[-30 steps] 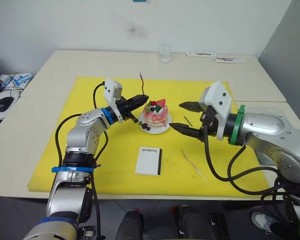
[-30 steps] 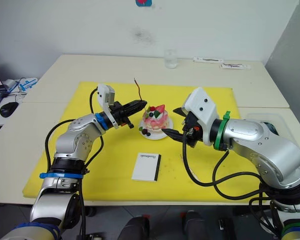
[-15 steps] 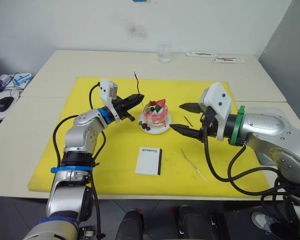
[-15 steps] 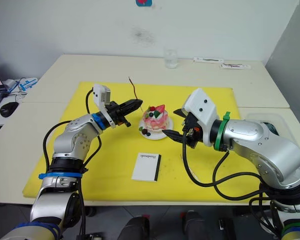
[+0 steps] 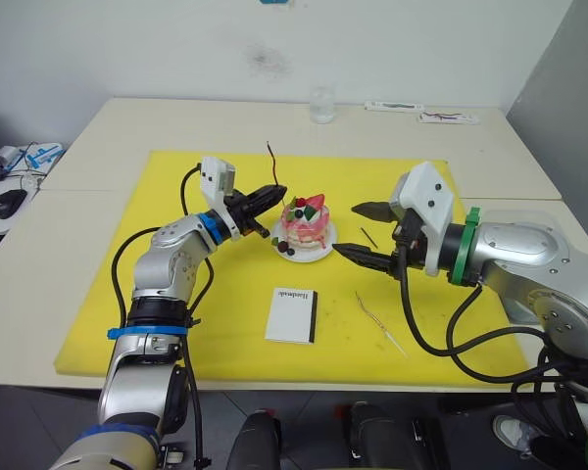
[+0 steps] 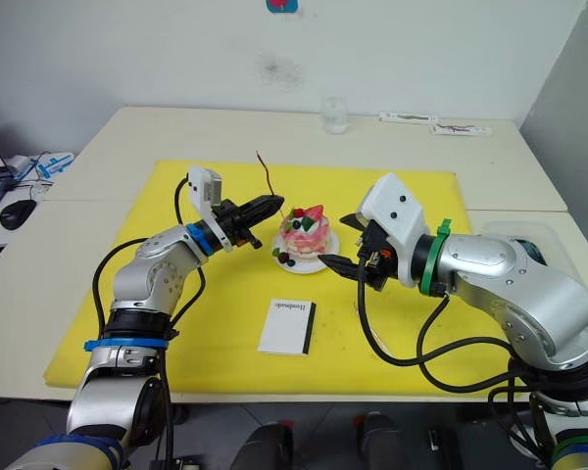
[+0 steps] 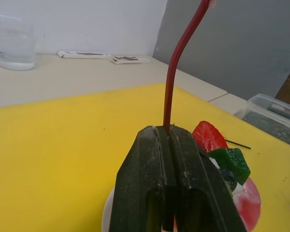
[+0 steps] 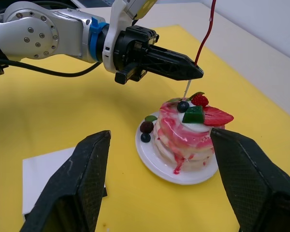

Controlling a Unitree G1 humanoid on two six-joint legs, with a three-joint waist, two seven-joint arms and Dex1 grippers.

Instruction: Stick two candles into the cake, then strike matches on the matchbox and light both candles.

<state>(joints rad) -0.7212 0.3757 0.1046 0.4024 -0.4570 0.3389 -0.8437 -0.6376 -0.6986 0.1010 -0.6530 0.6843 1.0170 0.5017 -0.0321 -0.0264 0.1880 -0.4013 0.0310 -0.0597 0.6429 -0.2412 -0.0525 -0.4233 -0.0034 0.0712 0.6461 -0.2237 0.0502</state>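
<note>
The small pink cake sits on its white plate in the middle of a yellow mat. My left gripper is shut on the dark red candle, held upright at the cake's left top edge. The candle's pale lower end hangs just over the cake's top. My right gripper stands open just right of the cake, holding nothing. The yellowish-gold candle lies on the mat at the front right. The white matchbox lies in front of the cake. One short dark match lies right of the plate.
A glass stands at the table's far edge, with flat packets to its right. A clear plastic container sits beyond the mat's right side. A mouse and cables lie at the far left.
The left gripper drew the red candle a little back to the left from the cake, then edged toward it again. The right gripper has stayed still and open.
</note>
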